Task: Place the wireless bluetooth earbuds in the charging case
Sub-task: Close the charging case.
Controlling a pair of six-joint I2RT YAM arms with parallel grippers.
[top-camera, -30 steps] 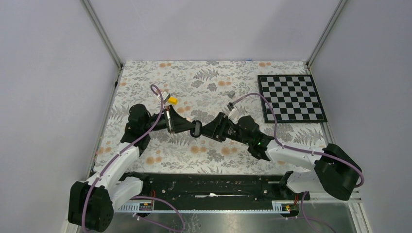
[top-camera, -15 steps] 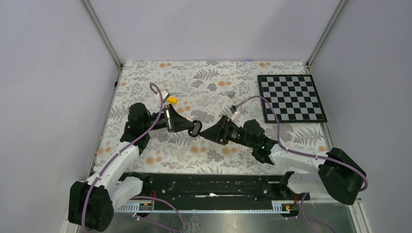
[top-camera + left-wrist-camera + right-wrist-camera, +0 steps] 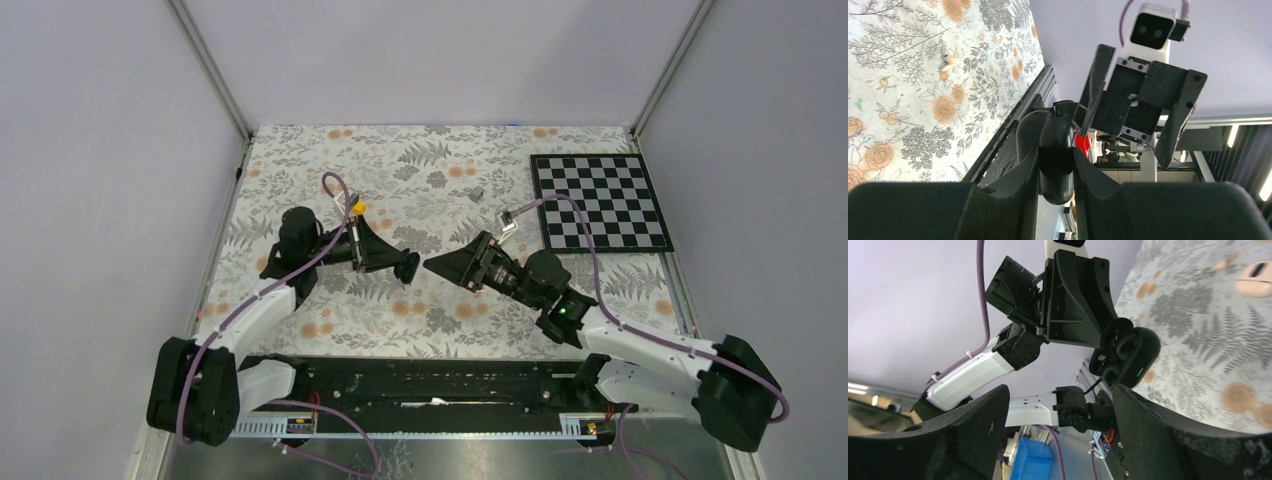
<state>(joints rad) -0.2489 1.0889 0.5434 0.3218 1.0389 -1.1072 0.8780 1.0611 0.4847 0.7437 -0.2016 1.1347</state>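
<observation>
— Holding what, the left gripper (image 3: 1055, 167)?
— It pinches the black charging case (image 3: 1055, 142), lid open, above the floral table (image 3: 420, 160).
— And the right gripper (image 3: 431, 266)?
— Jaws wide, empty, facing the case, just apart.
— The earbuds (image 3: 1122, 344)?
— Dark shapes sit in the case's wells, perhaps them; too dim to be sure.

Two robot arms: a left arm (image 3: 248, 322) and a right arm (image 3: 640, 345). One black case (image 3: 1055, 150) between them. One chessboard (image 3: 598, 202) at two o'clock on the table (image 3: 420, 160) — and one small grey block (image 3: 477, 193) at one o'clock.
</observation>
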